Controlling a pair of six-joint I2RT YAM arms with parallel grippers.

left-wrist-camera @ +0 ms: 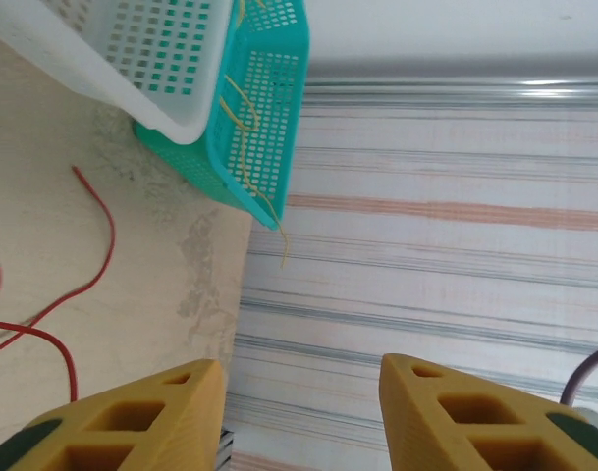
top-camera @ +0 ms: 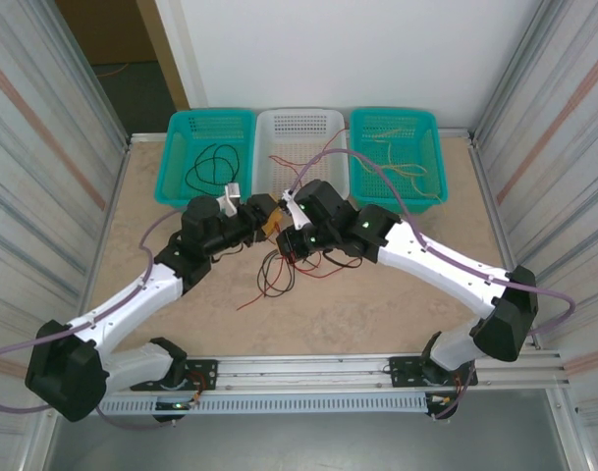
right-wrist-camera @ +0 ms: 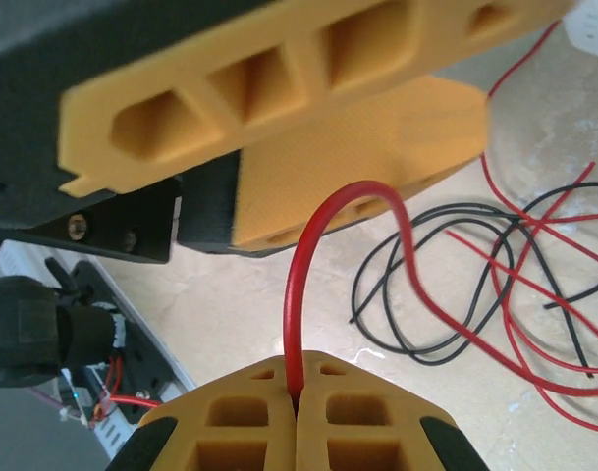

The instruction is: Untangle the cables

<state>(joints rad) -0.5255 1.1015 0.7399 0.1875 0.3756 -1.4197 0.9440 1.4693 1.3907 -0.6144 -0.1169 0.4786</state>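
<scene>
Top external view: the black wrists (top-camera: 323, 211) meet over the middle of the table (top-camera: 387, 319). They hide the right gripper and part of the cables (top-camera: 279, 273), a loose heap of thin red and black curls on the pale, stone-like top. Right wrist view: the right gripper (right-wrist-camera: 298, 385) has its yellow fingers pressed tight on a red cable (right-wrist-camera: 308, 250), which bends up in a smooth arch. More strands run off the right edge. A big yellow block (right-wrist-camera: 308, 78) with hollow holes is a finger of the left gripper. Left wrist view: the left gripper (left-wrist-camera: 300, 381) has its fingers apart with nothing between them. A green basket (left-wrist-camera: 274, 118) full of little holes, cut off at the top, holds thin yellow cables (left-wrist-camera: 281, 240), beside a white basket (left-wrist-camera: 132, 49).
</scene>
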